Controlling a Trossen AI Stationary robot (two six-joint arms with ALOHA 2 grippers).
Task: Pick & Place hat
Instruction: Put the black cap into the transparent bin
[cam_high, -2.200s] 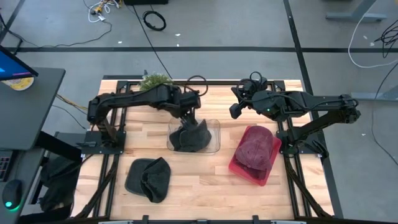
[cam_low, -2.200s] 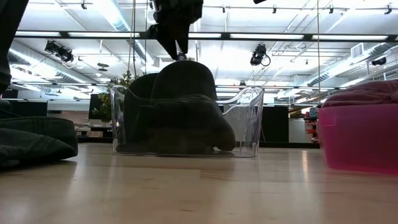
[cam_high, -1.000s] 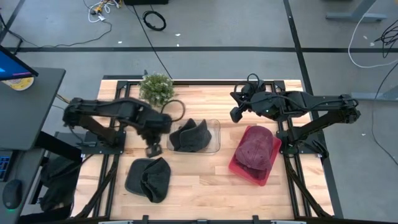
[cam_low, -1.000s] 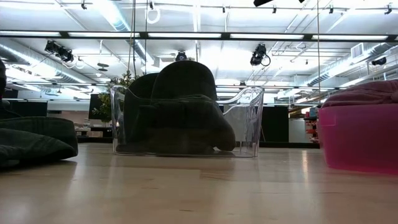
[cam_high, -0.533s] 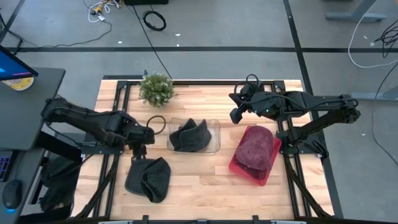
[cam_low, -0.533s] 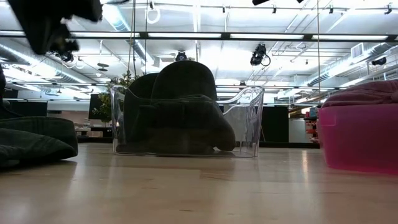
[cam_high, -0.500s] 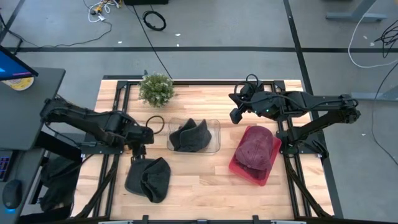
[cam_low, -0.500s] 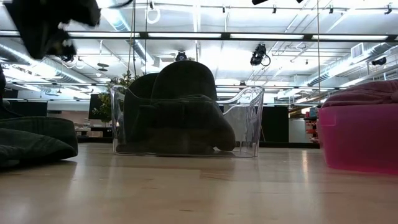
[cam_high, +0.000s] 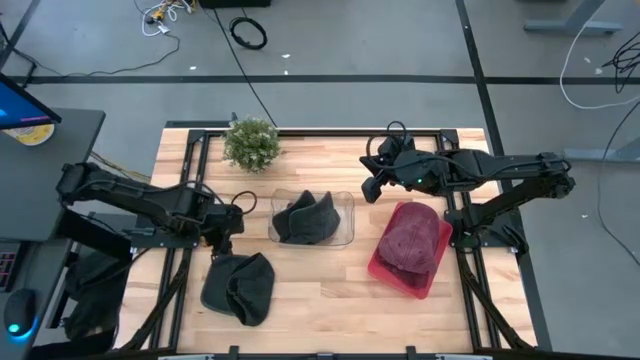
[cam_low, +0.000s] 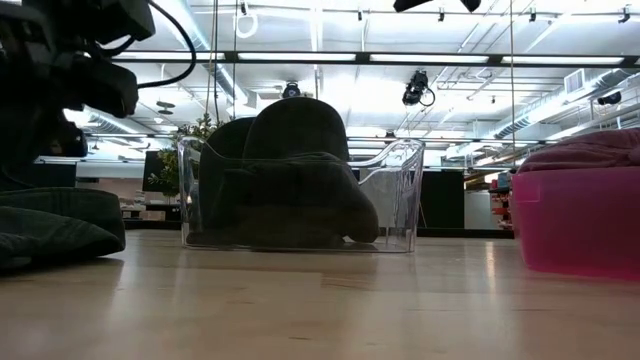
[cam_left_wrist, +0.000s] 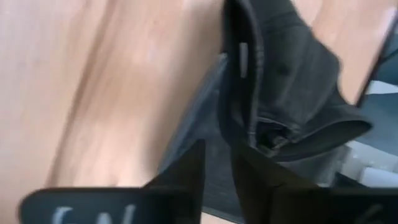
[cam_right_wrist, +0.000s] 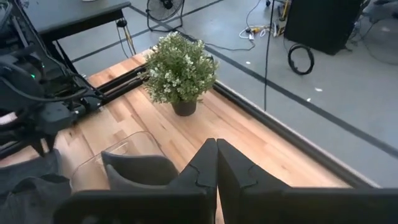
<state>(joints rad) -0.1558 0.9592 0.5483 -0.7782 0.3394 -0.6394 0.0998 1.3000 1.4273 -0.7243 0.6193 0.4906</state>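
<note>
A dark grey hat (cam_high: 240, 288) lies crumpled on the table's near left; it also shows in the left wrist view (cam_left_wrist: 280, 81) and the low view (cam_low: 50, 225). My left gripper (cam_high: 222, 247) hangs just above that hat's far edge, pointing steeply down, its fingers (cam_left_wrist: 217, 165) a little apart with nothing between them. A second dark hat (cam_high: 305, 215) sits in a clear bin (cam_high: 345, 205). A maroon hat (cam_high: 410, 240) rests in a pink bin (cam_high: 400, 280). My right gripper (cam_high: 368, 190) waits shut, high above the table's middle (cam_right_wrist: 216, 155).
A small potted plant (cam_high: 250, 143) stands at the far edge, left of centre. A black cable loops out from my left gripper. Bare wood stretches along the near edge between the dark hat and the pink bin.
My left gripper has moved from above the clear bin toward the table's left and near edges, then sunk down to the dark hat lying there, tipping steeper. The hats and bins have stayed where they were.
</note>
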